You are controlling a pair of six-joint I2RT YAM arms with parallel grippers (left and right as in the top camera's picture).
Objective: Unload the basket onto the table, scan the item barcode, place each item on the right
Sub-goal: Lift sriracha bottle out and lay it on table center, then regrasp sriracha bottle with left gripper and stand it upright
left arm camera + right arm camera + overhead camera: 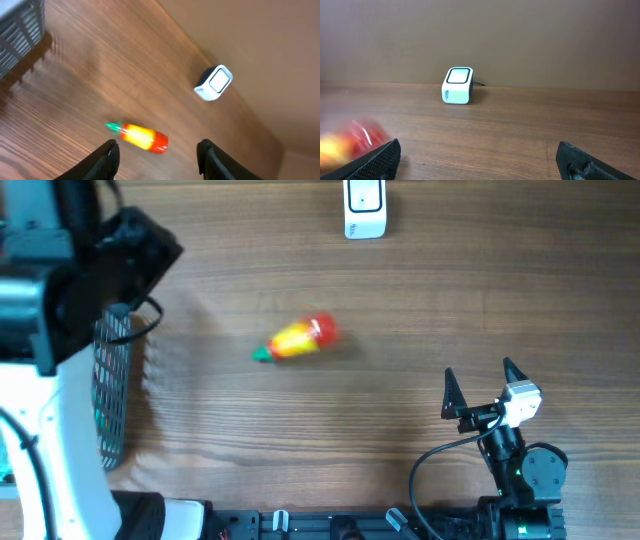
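Overhead: the red-and-yellow, green-capped bottle [295, 340] lies blurred on the worktop [420, 310], well apart from the white scanner [365, 208]. The right end effector [480, 377] gapes wide, empty.
Left wrist: the left end effector [156, 150] has its 2 fingers apart, gripping nothing.
Right wrist: the scanner's side print is unreadable.

red-and-yellow bottle [297, 338] on its side, well apart from white scanner [365, 210]

Your left arm [62, 425]: white shell, black head, grey-blue joint. Your right arm [540, 470]: black throughout, small white block [522, 400] at the wrist, green light [520, 473] near it, black cable [425, 463] looping off its side. Fingers [450, 392] black, tapering to points.
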